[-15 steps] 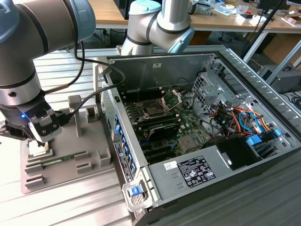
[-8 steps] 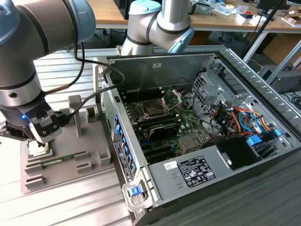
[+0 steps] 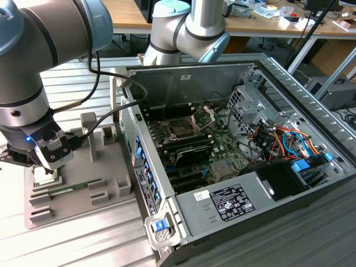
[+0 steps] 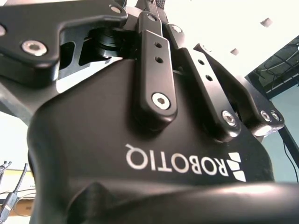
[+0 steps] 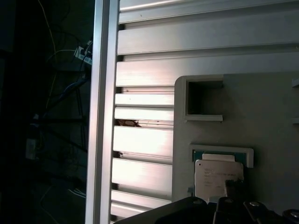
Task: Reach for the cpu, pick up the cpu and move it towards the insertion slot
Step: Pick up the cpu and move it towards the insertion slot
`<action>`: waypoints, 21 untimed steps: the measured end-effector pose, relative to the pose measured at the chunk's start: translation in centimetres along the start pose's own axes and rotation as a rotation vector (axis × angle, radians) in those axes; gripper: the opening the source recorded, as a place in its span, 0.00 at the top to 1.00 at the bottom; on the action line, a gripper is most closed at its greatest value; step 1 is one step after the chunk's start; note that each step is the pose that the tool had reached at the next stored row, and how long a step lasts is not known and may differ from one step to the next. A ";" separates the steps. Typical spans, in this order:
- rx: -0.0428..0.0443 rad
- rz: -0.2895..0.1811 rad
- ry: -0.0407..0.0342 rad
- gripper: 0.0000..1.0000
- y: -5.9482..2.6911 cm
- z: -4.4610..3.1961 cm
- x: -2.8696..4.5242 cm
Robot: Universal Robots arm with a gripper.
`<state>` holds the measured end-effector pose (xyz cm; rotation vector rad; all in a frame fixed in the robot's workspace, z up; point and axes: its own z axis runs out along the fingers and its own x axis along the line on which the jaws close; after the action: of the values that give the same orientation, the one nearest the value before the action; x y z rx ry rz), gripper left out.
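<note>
The cpu (image 5: 218,175) is a pale silver square chip lying flat in a recess of the grey fixture plate (image 5: 261,116). In the exterior view my gripper (image 3: 48,168) hangs low over that spot on the fixture plate (image 3: 105,183), at the exterior view's left, and the cpu (image 3: 44,178) shows as a pale patch just under it. Dark gripper parts overlap the chip's near edge in the first wrist view. The insertion slot (image 3: 181,131) is a dark square socket on the green board inside the open computer case, with its silver frame (image 3: 203,115) hinged up.
A thin green memory stick (image 3: 68,191) lies in a groove of the fixture plate. Upright grey blocks (image 3: 89,130) stand on the plate's far side. The case's metal wall (image 3: 142,167) rises between fixture and board. Cables and drive bays (image 3: 278,139) crowd the case's right side.
</note>
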<state>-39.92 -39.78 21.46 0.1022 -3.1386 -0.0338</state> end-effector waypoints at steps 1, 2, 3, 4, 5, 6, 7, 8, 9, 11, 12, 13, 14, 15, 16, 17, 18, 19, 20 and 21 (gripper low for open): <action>0.0000 0.000 0.0001 0.90 0.00 0.03 0.00; 0.0001 0.000 0.0001 0.90 0.00 0.07 0.01; 0.0000 0.000 0.0001 0.90 0.00 0.12 0.03; -0.0001 0.000 -0.0002 0.90 0.01 0.15 0.05; 0.0000 0.000 -0.0001 0.90 0.01 0.18 0.10; 0.0000 0.000 0.0000 0.90 0.02 0.22 0.22; 0.0001 0.000 0.0001 0.90 0.02 0.25 0.34; 0.0000 0.000 0.0000 0.90 0.03 0.29 0.47; 0.0000 0.000 0.0001 0.90 0.03 0.33 0.63; 0.0000 0.000 -0.0001 0.90 0.04 0.41 0.74; 0.0000 0.000 0.0000 0.90 0.04 0.46 0.77; 0.0001 0.000 0.0002 0.90 0.04 0.49 0.78; 0.0001 0.000 0.0003 0.90 0.04 0.51 0.79; 0.0001 0.000 0.0002 0.90 0.04 0.57 0.79; 0.0000 0.000 0.0002 0.90 0.04 0.60 0.79; 0.0001 0.000 0.0002 0.90 0.04 0.63 0.79; 0.0001 0.000 0.0002 0.90 0.04 0.65 0.79; 0.0001 0.000 0.0002 0.90 0.04 0.65 0.79; 0.0000 0.000 0.0001 0.90 0.04 0.65 0.79; 0.0000 0.000 0.0001 0.90 0.04 0.65 0.79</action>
<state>-40.71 -39.78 20.80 0.1022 -3.1385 -0.0338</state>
